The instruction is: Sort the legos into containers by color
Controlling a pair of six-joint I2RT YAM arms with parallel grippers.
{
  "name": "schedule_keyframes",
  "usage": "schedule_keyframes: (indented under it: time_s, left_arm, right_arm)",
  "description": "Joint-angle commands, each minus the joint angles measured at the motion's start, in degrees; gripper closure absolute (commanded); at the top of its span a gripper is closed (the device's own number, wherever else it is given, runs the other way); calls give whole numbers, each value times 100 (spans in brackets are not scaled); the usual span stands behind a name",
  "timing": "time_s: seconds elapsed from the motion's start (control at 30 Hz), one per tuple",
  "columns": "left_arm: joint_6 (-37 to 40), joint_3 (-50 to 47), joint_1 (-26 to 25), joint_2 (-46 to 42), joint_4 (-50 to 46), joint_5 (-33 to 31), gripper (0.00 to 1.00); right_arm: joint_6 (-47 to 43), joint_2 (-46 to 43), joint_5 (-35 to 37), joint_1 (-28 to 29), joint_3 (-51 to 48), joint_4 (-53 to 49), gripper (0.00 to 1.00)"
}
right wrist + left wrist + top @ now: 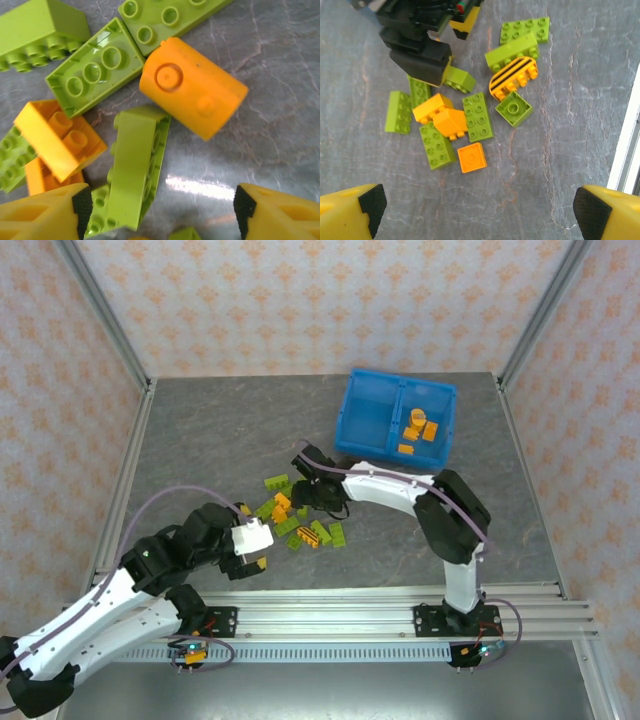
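Note:
The pile of lime green and orange legos (295, 515) lies mid-table, the dark-striped orange brick (313, 536) at its near edge. My right gripper (320, 495) is low over the pile and open. In its wrist view the gripper (162, 212) has a lime green brick (132, 170) on its side between the fingers, close to the left finger (82, 210), and an orange brick (192, 87) just ahead. My left gripper (480, 212) hovers open near the pile, an orange square tile (472, 157) ahead of it. The blue bin (352, 390) holds several orange bricks (420, 428) in its right compartment.
The bin's left compartment (368, 418) looks bare. In the left wrist view the right gripper (420, 50) hangs over the far side of the pile, next to a small lime green brick. A metal rail (400, 600) runs along the near table edge.

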Motion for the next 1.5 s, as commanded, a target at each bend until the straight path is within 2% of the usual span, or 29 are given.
schedule_keyframes:
  time_s: [0.0,0.2,0.4,0.5,0.7,0.83,1.0,1.1,1.23,1.47]
  left_arm:
    - [-79,-260,-13,-80,538,-70,0]
    - [-18,-318,-9,-279,650,-394,0]
    - [-75,-471,-6,-688,761,-245,0]
    - [-83,-475,-8,-705,770,-196,0]
    - [-106,-472,-9,-694,811,-125,0]
    - [-163,-514,-9,-750,1009,47,0]
    - [-346,-599,-3,-768,1383,176,0]
    - [-590,-605,-1,-689,1586,-213,0]
    - [-868,-521,62,-548,1687,-594,0]
    - [-1029,-453,158,-586,1651,-711,0]
  right_arm:
    - [95,182,304,130,204,-141,33]
    - [248,485,198,130,194,32,48]
    - [222,493,315,130,213,81,68]
    - [161,370,368,130,201,139,74]
    - [41,-501,658,130,-34,431,76]
    - [-162,-1135,1266,99,3,328,76]
    - [-702,-1398,1938,-393,356,-19,77]
    - [-1050,-1248,2112,-952,655,-84,77]
    - [-1311,-571,1922,-1787,1274,-156,77]
    - [-1473,889,1798,-2469,2544,-394,76]
